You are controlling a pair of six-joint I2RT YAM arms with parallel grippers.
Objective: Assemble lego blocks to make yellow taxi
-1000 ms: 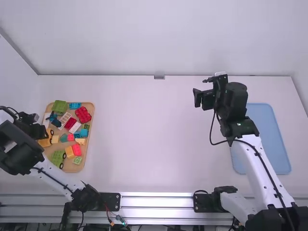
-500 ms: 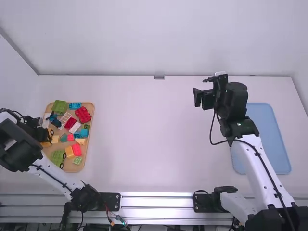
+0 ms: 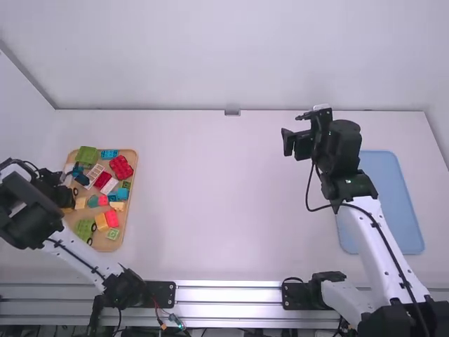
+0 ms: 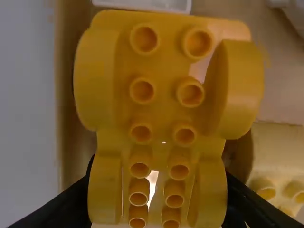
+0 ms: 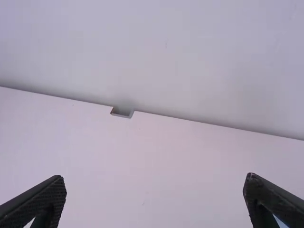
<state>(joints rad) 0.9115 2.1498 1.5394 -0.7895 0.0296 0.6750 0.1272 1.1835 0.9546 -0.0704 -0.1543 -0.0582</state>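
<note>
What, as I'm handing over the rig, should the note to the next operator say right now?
Left tool: at the yellow car-body block, hollow tubes facing its camera. I can't tell whether it has closed on the block or whether the block is lifted.
Right tool: open, holding nothing, above the table's far right part.
Parts: in the wooden tray at the left, including the orange-yellow block and the green wheeled base. A light blue tray lies at the right.
Done: body reached; can't tell whether it is gripped.
Left: likely place the body and add the remaining taxi blocks.
</note>
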